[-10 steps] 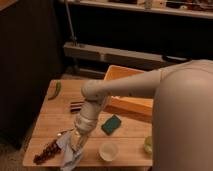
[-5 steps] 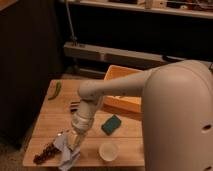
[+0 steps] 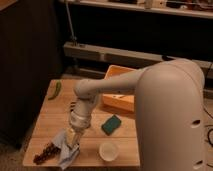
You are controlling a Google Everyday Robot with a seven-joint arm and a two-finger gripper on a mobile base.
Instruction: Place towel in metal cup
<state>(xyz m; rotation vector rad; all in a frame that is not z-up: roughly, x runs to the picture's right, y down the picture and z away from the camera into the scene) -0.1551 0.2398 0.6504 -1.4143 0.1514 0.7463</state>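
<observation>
Towel (image 3: 64, 150) hangs from the closed end effector (image 3: 73, 141), pinched at its top so it drapes narrow over the bench (image 3: 50, 117) for dropping into a cup.

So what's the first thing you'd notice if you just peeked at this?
The robot's big white arm fills the right side and reaches down over the wooden table. Its claw is shut on the pale blue towel near the front left edge. A green sponge and a white cup sit nearby.
</observation>
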